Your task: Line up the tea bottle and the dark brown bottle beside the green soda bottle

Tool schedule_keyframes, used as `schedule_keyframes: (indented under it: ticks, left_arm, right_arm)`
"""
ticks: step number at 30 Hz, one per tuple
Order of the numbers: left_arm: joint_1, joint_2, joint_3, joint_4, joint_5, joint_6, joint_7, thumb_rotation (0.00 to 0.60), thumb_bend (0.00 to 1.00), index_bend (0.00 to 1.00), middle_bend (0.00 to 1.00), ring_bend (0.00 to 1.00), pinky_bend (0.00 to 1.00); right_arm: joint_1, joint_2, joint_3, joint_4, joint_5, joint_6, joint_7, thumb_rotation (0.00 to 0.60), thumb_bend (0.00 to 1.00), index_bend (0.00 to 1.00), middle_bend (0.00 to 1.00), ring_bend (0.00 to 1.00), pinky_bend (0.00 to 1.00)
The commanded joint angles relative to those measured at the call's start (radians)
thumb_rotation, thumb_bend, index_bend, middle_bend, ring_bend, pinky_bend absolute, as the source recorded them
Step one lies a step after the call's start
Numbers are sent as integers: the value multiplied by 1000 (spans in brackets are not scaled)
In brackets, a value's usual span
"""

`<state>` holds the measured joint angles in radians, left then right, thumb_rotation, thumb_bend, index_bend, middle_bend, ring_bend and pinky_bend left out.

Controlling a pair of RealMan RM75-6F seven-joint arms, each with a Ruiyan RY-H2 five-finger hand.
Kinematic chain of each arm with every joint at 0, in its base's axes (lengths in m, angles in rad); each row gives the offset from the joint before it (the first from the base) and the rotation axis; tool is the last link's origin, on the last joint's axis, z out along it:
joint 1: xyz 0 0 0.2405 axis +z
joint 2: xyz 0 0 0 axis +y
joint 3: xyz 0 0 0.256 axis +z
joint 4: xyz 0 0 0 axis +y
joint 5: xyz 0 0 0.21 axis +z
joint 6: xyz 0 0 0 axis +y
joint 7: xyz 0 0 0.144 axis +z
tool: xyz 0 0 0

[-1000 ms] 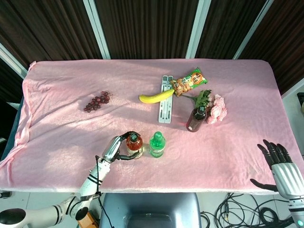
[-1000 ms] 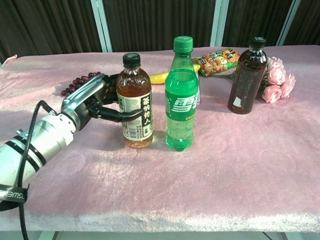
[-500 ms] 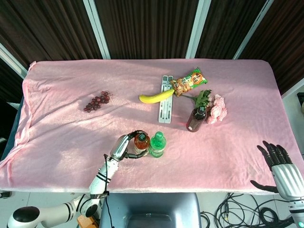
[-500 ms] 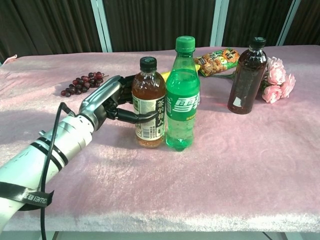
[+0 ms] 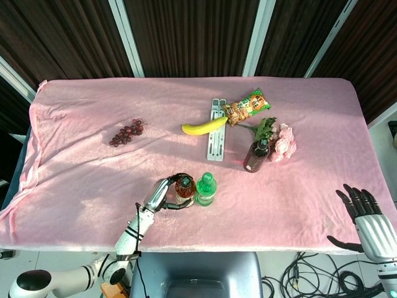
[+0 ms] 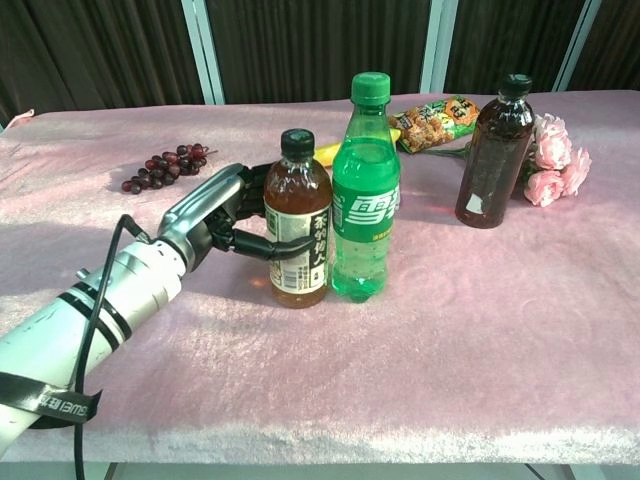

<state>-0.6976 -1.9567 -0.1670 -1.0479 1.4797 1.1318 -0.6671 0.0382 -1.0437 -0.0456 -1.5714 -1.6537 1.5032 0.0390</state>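
The tea bottle (image 6: 299,228) (image 5: 184,188) stands upright on the pink cloth, touching the left side of the green soda bottle (image 6: 364,201) (image 5: 206,189). My left hand (image 6: 225,214) (image 5: 159,195) grips the tea bottle from its left, fingers wrapped around the label. The dark brown bottle (image 6: 492,154) (image 5: 255,156) stands apart, further back and to the right, next to the flowers. My right hand (image 5: 366,214) hovers off the table's near right corner, fingers spread, holding nothing.
Pink flowers (image 6: 556,158) lie right of the dark brown bottle. A snack packet (image 6: 436,122), a banana (image 5: 203,126) and a white strip (image 5: 216,138) lie behind the bottles. Grapes (image 6: 163,167) sit at the back left.
My left hand carried the tea bottle rightward until it met the green soda bottle, and keeps hold of it. The right hand stayed still.
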Motion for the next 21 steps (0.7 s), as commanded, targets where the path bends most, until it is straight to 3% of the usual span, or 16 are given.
schedule_keyframes:
  ticks: [1, 8, 15, 21]
  left_arm:
    - [-3, -3, 8, 10, 4, -6, -6, 600, 388, 510, 517, 307, 299]
    - [-4, -4, 25, 26, 25, 5, -22, 600, 366, 398, 381, 213, 199]
    - [1, 0, 31, 25, 29, 15, -13, 600, 312, 117, 159, 89, 49]
    - [10, 7, 29, 13, 28, 34, 2, 600, 293, 16, 89, 49, 4]
  right_arm:
    - [-1, 0, 0, 1, -1, 2, 0, 600, 201, 0, 0, 0, 0]
    - [-5, 1, 0, 3, -3, 11, 5, 600, 201, 0, 0, 0, 0]
    - [-6, 0, -1, 3, -6, 11, 3, 600, 201, 0, 0, 0, 0]
    - [-6, -3, 0, 4, -5, 10, -1, 600, 201, 0, 0, 0, 0]
